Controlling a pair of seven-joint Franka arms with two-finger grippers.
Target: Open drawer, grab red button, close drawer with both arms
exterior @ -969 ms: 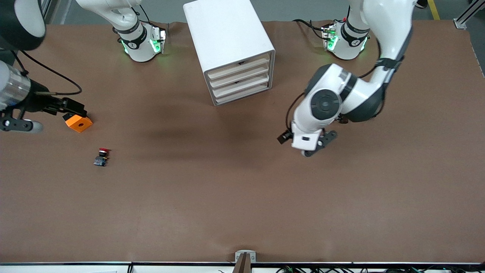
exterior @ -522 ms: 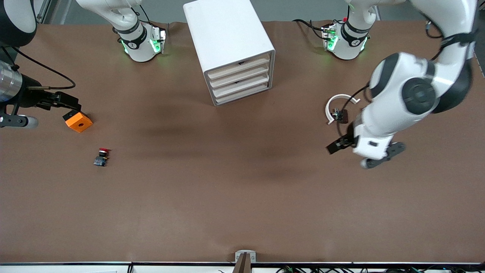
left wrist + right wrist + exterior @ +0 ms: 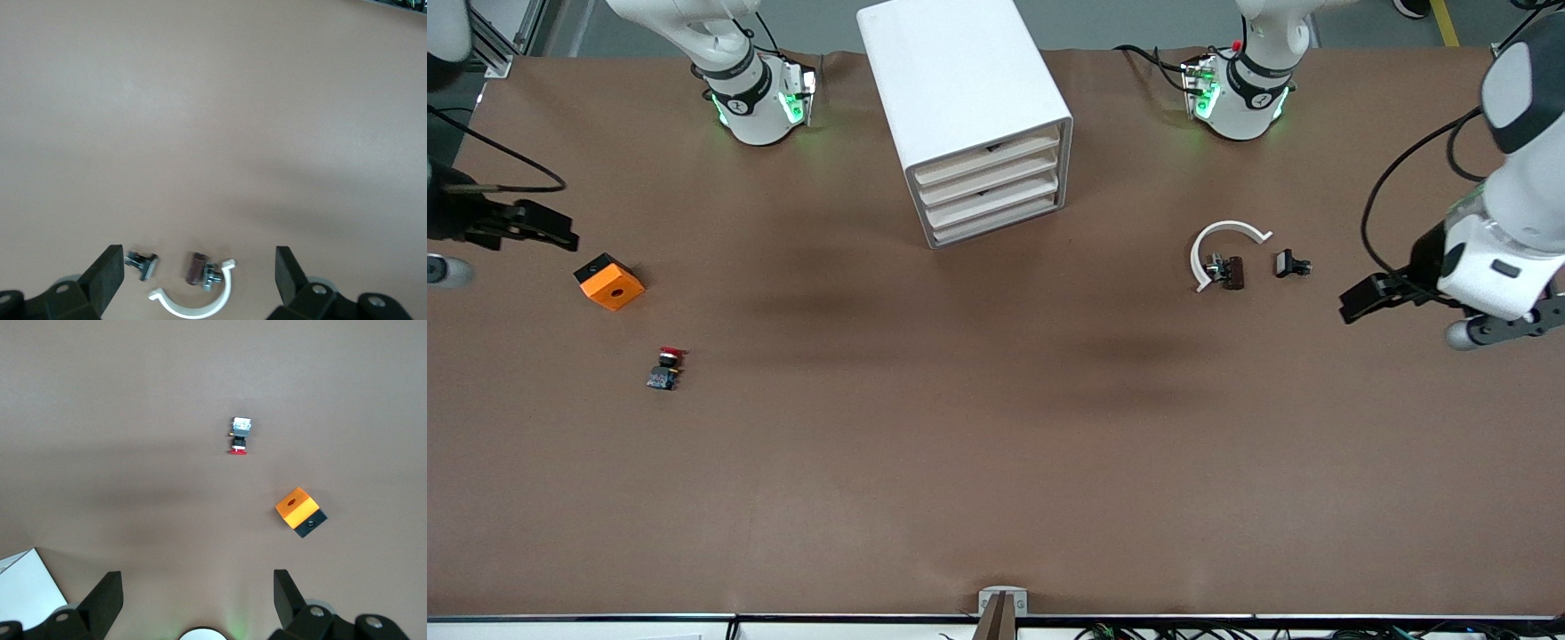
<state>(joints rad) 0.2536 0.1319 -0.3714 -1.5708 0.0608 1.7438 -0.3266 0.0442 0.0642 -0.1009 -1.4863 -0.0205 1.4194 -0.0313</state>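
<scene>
Glossy white arms (image 3: pixel 1516 231), black joint bands

The worktop (image 3: pixel 996 444) wears matt brown paper. The arms (image 3: pixel 1507 222) are glossy white plastic with black bands. The cabinet (image 3: pixel 960 80) has a smooth white shell and pale wood drawer fronts (image 3: pixel 987 191). The orange block (image 3: pixel 609 284) looks matt plastic.

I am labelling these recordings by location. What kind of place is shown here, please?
Probably a robotics lab or test bench, not a home. Two white arms are bolted to a brown table, a white drawer unit stands between their bases, and small hardware lies about: a red-capped button and an orange block.
</scene>
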